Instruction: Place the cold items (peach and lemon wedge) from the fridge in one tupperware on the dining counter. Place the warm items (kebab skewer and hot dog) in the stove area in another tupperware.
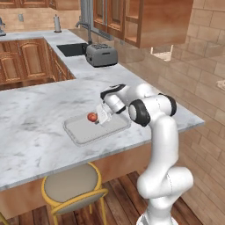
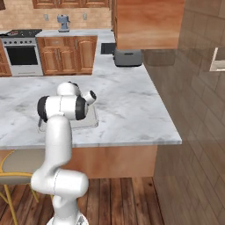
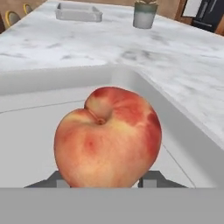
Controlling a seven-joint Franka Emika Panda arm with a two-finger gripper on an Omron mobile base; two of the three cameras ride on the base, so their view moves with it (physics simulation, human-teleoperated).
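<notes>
A red and yellow peach [image 1: 92, 117] [image 3: 107, 138] sits between the fingertips of my gripper [image 1: 97, 117] [image 3: 104, 180], which is shut on it from both sides. It hangs just above the floor of a shallow grey tupperware [image 1: 79, 136] [image 3: 144, 87] [image 2: 89, 121] on the marble dining counter [image 1: 39, 145]. In the right base view my own arm hides the gripper and the peach. The lemon wedge, kebab skewer and hot dog are out of view.
A second tupperware [image 3: 78, 12] and a small pot [image 3: 145, 15] stand further along the counter. A toaster [image 1: 101, 55] [image 2: 128, 57] sits by the sink [image 1: 72, 49]. A stove [image 2: 19, 52] stands at the back left. A yellow stool [image 1: 72, 186] is under the counter's edge.
</notes>
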